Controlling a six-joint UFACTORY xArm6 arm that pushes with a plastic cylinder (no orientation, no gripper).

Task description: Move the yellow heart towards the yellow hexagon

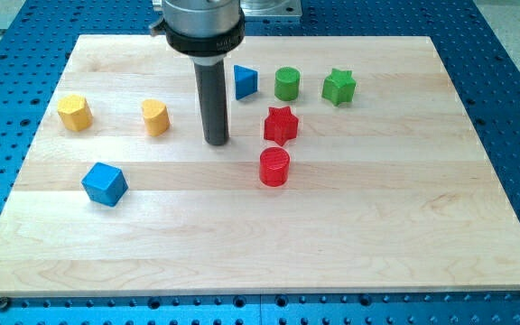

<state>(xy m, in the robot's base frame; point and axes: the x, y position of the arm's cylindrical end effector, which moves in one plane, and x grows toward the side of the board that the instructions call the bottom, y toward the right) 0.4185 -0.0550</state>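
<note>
The yellow heart (155, 116) lies in the upper left part of the wooden board (332, 235). The yellow hexagon (75, 112) lies to its left, near the board's left edge, with a gap between them. My tip (216, 141) rests on the board to the right of the yellow heart, apart from it, and left of the red star (280, 125).
A blue cube (105, 183) lies below the two yellow blocks. A blue triangle (245, 82), a green cylinder (287, 84) and a green star (338, 87) line the top. A red cylinder (273, 167) lies below the red star.
</note>
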